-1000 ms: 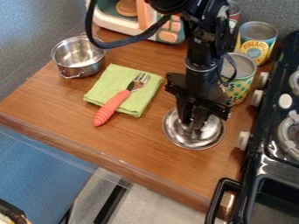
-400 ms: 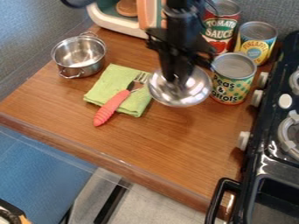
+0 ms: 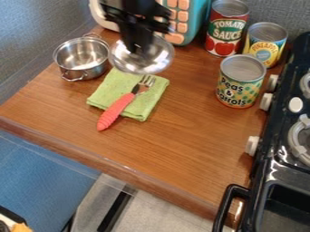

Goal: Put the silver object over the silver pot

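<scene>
Here we are, live above the counter [image 3: 181, 145], and my gripper [image 3: 140, 49] is closed on the middle of the silver lid [image 3: 144, 61]! The lid hangs in the air over the far part of the green cloth [image 3: 109, 88], just beside the silver pot [image 3: 82, 61] as the camera sees it. I'd call it light, stiff metal: no bending, not fragile, but slick, so it could swivel or tip if my pinch is off centre. The middle is the place to hold; whatever knob sits there, my 2 fingers hide it. A rim grip would be a poor bet on that smooth curve.

The pot waits upright and open, 2 loop handles on its sides. Next call, I'd say: across to the pot, centre, lower level, let go gently. Come in low and the lid's edge could clip the rim and shove that light pot.

Nothing tall stands between them! The fork [image 3: 115, 111] lies flat on the cloth, so a little height clears it. The toy microwave [image 3: 197, 20] is behind, the nearest thing to bump my arm. The 3 cans [image 3: 241, 86] and the stove [image 3: 257, 170] sit well off the route.
</scene>
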Controlling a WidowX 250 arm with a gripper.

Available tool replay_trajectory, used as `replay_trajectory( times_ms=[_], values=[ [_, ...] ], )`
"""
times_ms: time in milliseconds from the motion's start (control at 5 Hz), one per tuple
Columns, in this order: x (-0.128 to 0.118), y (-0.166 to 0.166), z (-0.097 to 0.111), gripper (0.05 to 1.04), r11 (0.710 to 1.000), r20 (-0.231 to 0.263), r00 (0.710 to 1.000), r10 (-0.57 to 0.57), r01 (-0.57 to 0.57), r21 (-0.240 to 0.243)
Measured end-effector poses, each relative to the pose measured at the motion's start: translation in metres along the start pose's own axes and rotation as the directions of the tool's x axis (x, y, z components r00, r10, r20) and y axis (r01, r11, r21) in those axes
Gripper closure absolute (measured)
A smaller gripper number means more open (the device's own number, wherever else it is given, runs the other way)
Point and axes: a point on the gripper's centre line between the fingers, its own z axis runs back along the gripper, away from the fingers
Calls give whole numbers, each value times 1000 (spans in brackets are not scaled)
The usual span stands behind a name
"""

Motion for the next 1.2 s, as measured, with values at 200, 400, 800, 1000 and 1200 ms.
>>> replay_trajectory(
  times_ms=[200,400,800,1000,1200],
  values=[
    [0,37,-10,796,997,-23,997,72,-71,16],
    [3,85,-13,796,986,-22,987,162,-161,53],
    [-1,123,-30,796,971,-58,972,230,-224,86],
    [-3,132,-42,796,968,-78,967,244,-237,85],
    [3,128,-48,796,969,-90,967,237,-229,89]
  ],
)
